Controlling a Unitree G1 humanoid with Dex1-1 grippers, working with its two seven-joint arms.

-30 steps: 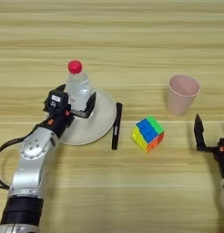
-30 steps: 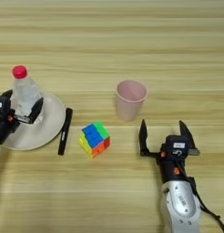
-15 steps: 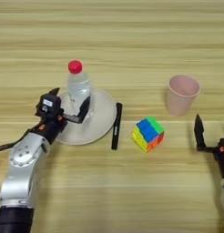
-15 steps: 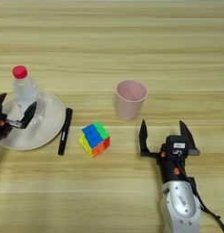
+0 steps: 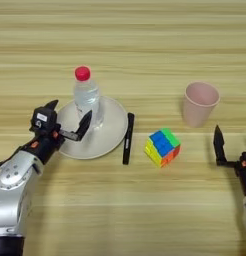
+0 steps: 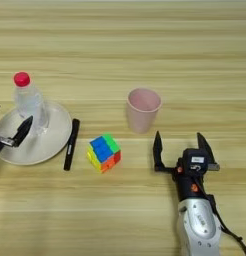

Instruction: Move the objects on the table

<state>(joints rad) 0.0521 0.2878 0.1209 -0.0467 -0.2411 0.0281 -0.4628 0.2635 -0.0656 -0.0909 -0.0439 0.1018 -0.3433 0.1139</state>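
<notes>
Left eye view: clear bottle point(image 5: 88, 98) with red cap point(image 5: 82, 73) stands upright on the cream round plate point(image 5: 107, 142), toward the plate's rear-left part. Left gripper point(image 5: 68, 118) sits at the plate's left side, fingers spread apart, one black finger point(image 5: 84, 124) over the plate just beside the bottle's base, the other out past the plate's left rim; nothing is grasped, and the finger overlaps the bottle in view. Black pen point(image 5: 128, 138) lies on the table point(image 5: 145, 45) just right of the plate, running near to far. Multicoloured puzzle cube point(image 5: 162, 147) rests right of the pen, apart from it, one corner toward the camera. Pink cup point(image 5: 199, 103) stands upright, behind and right of the cube. Right gripper point(image 6: 180, 146) is about midway between the front and back of the view, in front and right of the cup, fingers spread wide and empty, pointing away from the robot.
</notes>
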